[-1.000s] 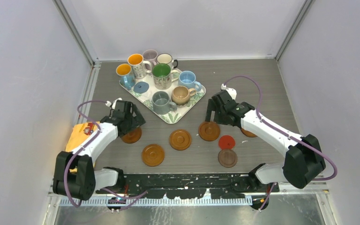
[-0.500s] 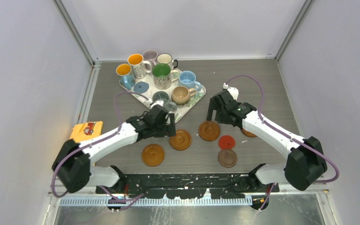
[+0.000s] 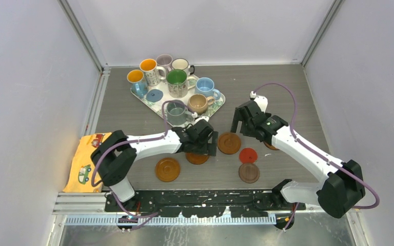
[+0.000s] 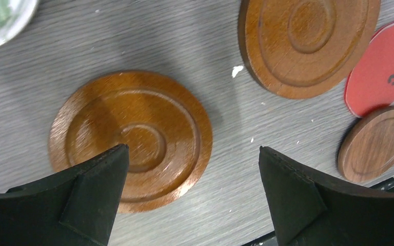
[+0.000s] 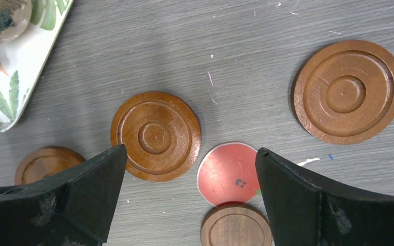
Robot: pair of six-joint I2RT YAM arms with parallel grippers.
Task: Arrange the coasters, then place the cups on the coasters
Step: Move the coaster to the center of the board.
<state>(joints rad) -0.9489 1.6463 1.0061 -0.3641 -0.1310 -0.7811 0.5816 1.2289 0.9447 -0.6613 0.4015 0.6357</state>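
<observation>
Several round wooden coasters lie on the table in front of the tray. One coaster (image 3: 168, 169) sits near left and another (image 3: 229, 143) at centre. Beside them lie a thin red one (image 3: 248, 155) and a dark brown one (image 3: 249, 172). My left gripper (image 3: 209, 144) (image 4: 193, 148) hovers open above a ringed coaster (image 4: 131, 138), with nothing between its fingers. My right gripper (image 3: 240, 124) (image 5: 192, 148) is open too, held over the centre coaster (image 5: 156, 136) and the red one (image 5: 231, 174). The cups, including a grey one (image 3: 175, 110), a tan one (image 3: 198, 103) and a green-inside one (image 3: 176, 78), stand on the tray.
The leaf-patterned tray (image 3: 191, 125) sits at the back left and also holds a flat blue disc (image 3: 154, 95). A yellow cloth with cars (image 3: 84, 161) lies at the left edge. One more coaster (image 5: 348, 91) lies under my right arm. Grey walls close in the table.
My left arm has swung right, from the left-hand coaster to the middle one, uncovering the yellow cloth. My right gripper has drifted slightly right. Both grippers stayed open.
</observation>
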